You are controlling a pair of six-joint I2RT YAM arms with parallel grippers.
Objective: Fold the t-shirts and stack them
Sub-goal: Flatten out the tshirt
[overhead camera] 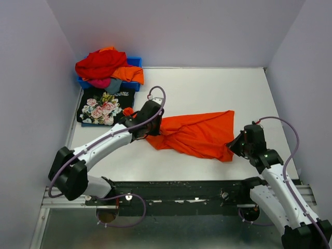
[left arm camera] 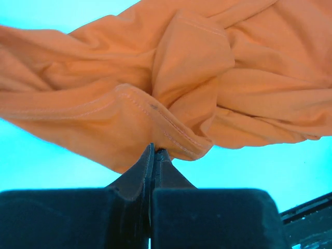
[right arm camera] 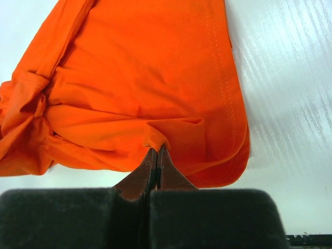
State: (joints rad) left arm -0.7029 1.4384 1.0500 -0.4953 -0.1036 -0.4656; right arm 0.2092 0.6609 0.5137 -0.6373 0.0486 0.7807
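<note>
A plain bright orange t-shirt lies crumpled across the middle of the white table. My left gripper is shut on the shirt's left end; in the left wrist view the fingertips pinch a stitched hem of the orange t-shirt. My right gripper is shut on its right end; in the right wrist view the tips pinch a fold of the orange cloth. A black t-shirt with pink rose print lies folded at the back left.
A blue plastic bin at the back left corner holds a heap of red, orange, pink and grey shirts. Grey walls close in the table on three sides. The black arm rail runs along the near edge.
</note>
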